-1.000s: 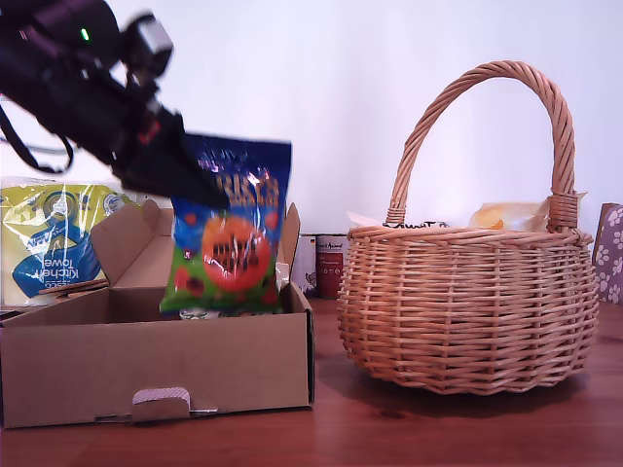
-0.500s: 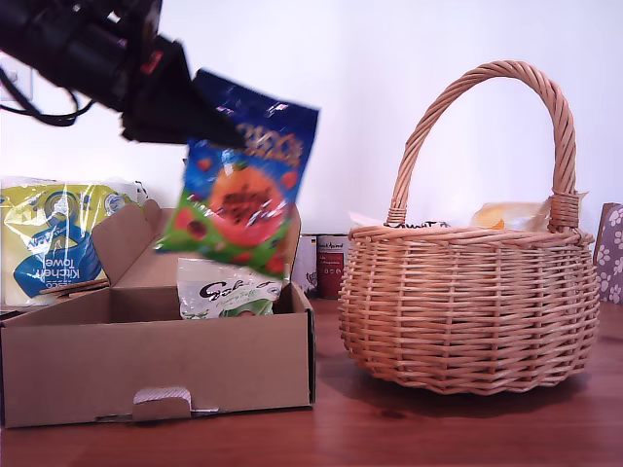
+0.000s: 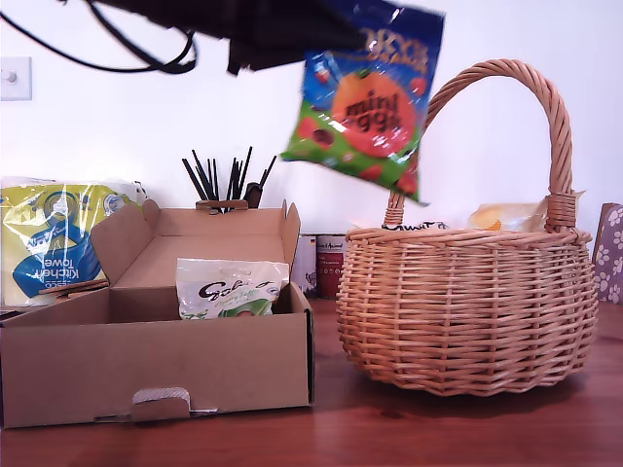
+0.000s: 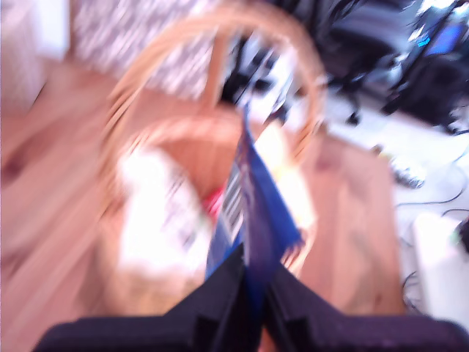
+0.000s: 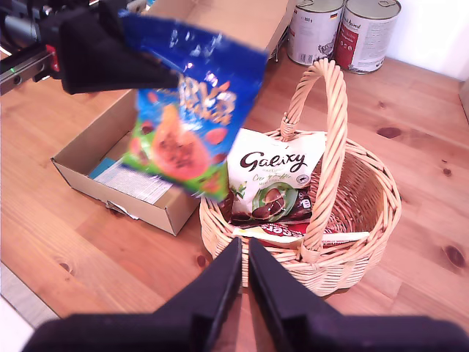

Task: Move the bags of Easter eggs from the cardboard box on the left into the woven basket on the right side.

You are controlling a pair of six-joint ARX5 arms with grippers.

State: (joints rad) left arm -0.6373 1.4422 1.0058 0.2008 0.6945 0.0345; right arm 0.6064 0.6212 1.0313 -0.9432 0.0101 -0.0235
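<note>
My first gripper (image 3: 343, 41) is shut on the top edge of a dark blue bag of Easter eggs (image 3: 370, 97) with orange lettering. The bag hangs in the air above the woven basket's (image 3: 467, 311) rim on the exterior view's left side. The blurred first wrist view shows the bag (image 4: 256, 205) between the fingers, with the basket below. My second gripper (image 5: 245, 271) is shut on nothing, high over the basket (image 5: 366, 213). A white Galaxy bag (image 5: 270, 183) and other packets lie in the basket. Another white bag (image 3: 232, 289) stands in the cardboard box (image 3: 156, 365).
A kitchen towel pack (image 3: 54, 243) sits behind the box at the exterior view's left. Two tins (image 5: 344, 29) stand behind the basket. A holder of black sticks (image 3: 224, 180) is behind the box. The basket's tall handle (image 3: 560, 126) arches beside the hanging bag.
My first gripper has lifted the blue bag up out of the box and carried it to the exterior view's right, over the basket's edge. The white bag in the box is now uncovered.
</note>
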